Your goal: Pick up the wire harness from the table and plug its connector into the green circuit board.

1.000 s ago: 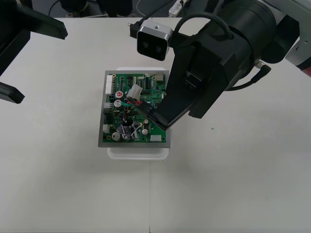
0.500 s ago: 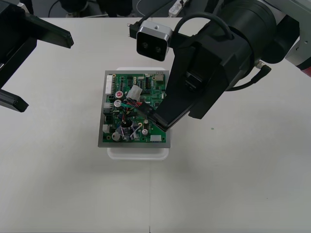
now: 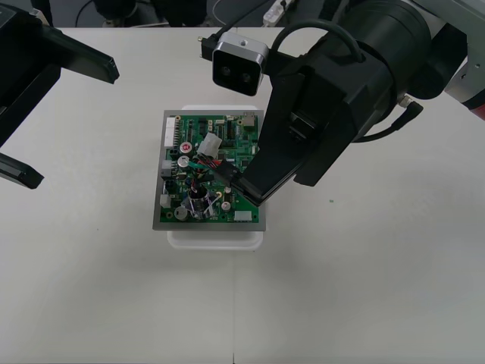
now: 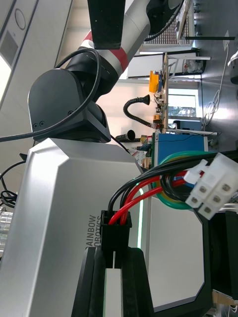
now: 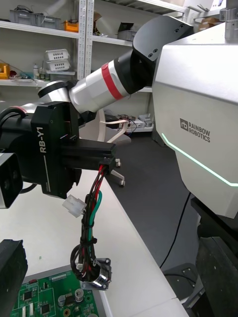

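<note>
Harness (image 5: 89, 233) hangs from the right gripper (image 3: 241, 182), which stands over the green circuit board (image 3: 227, 129) on its white base (image 3: 216, 239). We find the right fingers (image 4: 136, 282) closed on the small black plug (image 4: 115, 230), with red and black wires rising out of it and a green wire looping beside a white connector block (image 4: 213, 188). In the left wrist view we note the wires drooping from the plug down to the round metal socket (image 5: 99, 280), which hangs at a corner of the board; we cannot tell whether it touches. The plug itself is held in the air, clear of the board, not seated in it. The left gripper (image 3: 74, 125) stands over the table (image 3: 364, 288) at its left side, well apart from the board, its fingers spread wide and holding nothing.
</note>
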Available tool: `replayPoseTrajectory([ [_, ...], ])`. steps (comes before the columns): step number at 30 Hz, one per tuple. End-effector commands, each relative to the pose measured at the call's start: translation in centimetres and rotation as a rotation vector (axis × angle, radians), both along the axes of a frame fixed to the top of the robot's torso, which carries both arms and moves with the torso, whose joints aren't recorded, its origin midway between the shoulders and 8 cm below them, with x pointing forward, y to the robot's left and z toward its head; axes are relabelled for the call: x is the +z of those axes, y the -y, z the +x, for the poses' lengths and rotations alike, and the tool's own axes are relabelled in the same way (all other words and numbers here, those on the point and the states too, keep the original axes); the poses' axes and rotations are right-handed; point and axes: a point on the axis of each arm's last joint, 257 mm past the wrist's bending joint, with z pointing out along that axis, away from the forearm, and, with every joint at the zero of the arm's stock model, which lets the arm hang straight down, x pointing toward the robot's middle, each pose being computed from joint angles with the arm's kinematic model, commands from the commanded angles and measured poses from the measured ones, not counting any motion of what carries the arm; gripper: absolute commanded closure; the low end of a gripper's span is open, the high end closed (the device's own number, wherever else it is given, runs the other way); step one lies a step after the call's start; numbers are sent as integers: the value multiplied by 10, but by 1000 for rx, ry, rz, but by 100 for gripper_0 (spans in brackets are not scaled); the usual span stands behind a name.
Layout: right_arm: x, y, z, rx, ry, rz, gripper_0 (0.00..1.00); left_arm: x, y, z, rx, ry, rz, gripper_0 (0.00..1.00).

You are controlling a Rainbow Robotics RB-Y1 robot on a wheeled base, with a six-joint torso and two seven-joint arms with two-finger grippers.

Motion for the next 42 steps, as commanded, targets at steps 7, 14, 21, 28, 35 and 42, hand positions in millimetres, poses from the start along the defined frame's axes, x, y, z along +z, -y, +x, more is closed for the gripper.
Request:
replayPoseTrajectory([
  [7,8,-4,-14,47,40,-24,100,-21,10,-24,-118,12,46,0],
  [14,8,-4,-18,58,45,-24,100,-19,20,-35,-164,20,27,0],
  [21,3,-3,-23,74,43,-36,100,-18,26,-37,-185,24,22,0],
  [28,2,-3,-23,73,41,-37,100,-25,33,-40,-215,1,41,0],
  [35,2,-3,-23,72,40,-39,100,-24,40,-43,-237,0,37,0],
  [42,3,-4,-23,75,38,-37,100,-25,48,-42,-250,10,31,0],
])
